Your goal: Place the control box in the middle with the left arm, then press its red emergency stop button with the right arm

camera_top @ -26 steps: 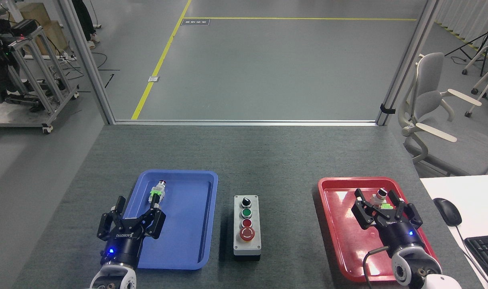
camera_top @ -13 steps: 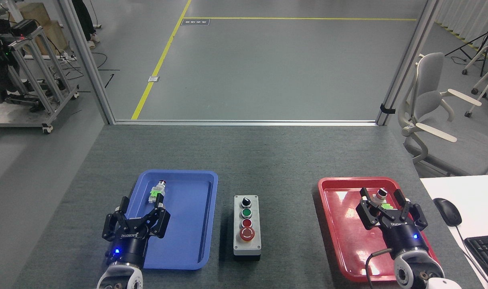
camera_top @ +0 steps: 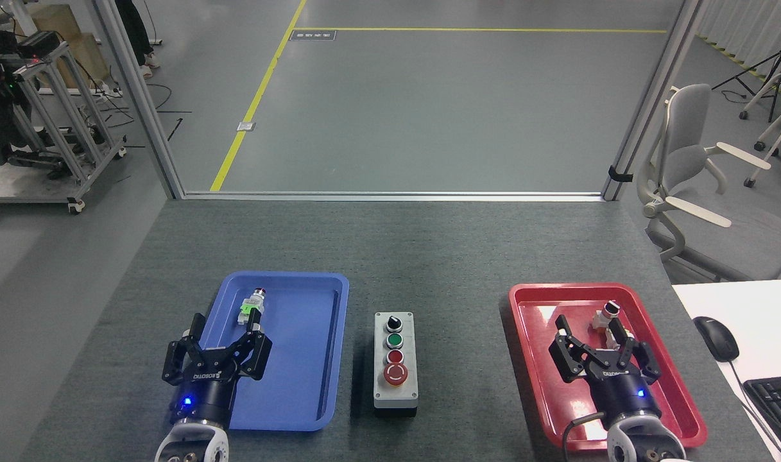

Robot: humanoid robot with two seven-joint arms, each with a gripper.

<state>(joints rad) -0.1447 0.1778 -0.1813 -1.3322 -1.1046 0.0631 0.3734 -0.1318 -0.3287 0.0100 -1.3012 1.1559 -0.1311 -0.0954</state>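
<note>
Control box (camera_top: 395, 359) sits between blue tray (camera_top: 313, 410) and red tray (camera_top: 531, 359); both hands spread.

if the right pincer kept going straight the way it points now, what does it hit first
Most likely the small loose pushbutton part lying in the red tray. The right pincer is open, points up the tray, and the part sits just beyond its fingertips. Height above the tray is unclear, so it might pass over.

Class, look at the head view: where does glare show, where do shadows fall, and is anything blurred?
Head view: white glare patches on the red tray, at its far left corner and near edge; a dark shadow along the control box on its left side; the blue tray is matte, without glare; the whole frame is sharp.
</note>
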